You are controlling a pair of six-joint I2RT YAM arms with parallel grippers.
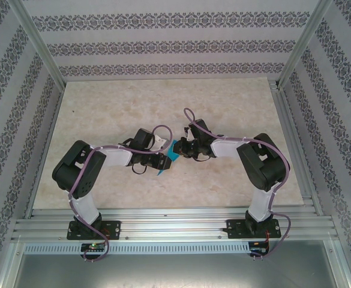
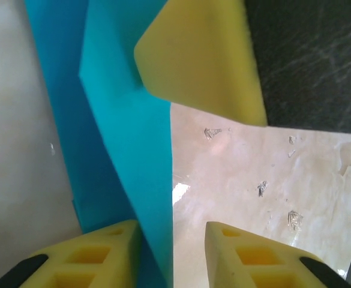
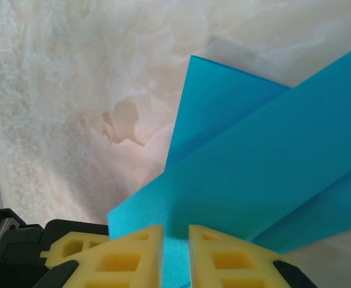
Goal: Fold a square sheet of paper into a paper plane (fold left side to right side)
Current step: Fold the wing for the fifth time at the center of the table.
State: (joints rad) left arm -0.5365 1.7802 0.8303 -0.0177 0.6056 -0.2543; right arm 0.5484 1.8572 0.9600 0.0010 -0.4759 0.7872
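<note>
top view, arms: both reach in toward mid-table, wrists almost meeting.
top view, paper: square sheet of paper point(image 1: 171, 153), cyan, already folded, in the middle of the table point(image 1: 115, 102) between the two grippers, with one tip poking toward the near side.
top view, left gripper point(image 1: 161, 159): at the paper's left side; finger gap too small to read here.
top view, right gripper point(image 1: 181, 150): at the paper's right side; gap unreadable here too.
top view, surroundings: patterned walls point(image 1: 163, 48) left, right and far; metal rail point(image 1: 175, 225) along the near edge carries both bases.
left wrist, left gripper point(image 2: 174, 227): fingers partly apart with a clear gap, nothing clamped.
left wrist, paper point(image 2: 121, 150): folded cyan layers running far to near, the right edge passing through the gap close against the left finger point(image 2: 97, 258); contact cannot be told. The right finger point(image 2: 259, 258) stands apart from it.
left wrist, right gripper's pad point(image 2: 199, 60): yellow, lying over the far part of the paper, black housing point(image 2: 307, 60) to its right.
left wrist, table point(image 2: 265, 174): beige marbled, scuffed, right of the paper.
right wrist, right gripper point(image 3: 175, 231): fingers almost together, narrow slot, over the paper's near edge, not pinching it.
right wrist, paper point(image 3: 253, 162): folded layers fan out far-right from the fingers, with straight creases.
right wrist, table point(image 3: 73, 90): bare marbled surface left and far.
</note>
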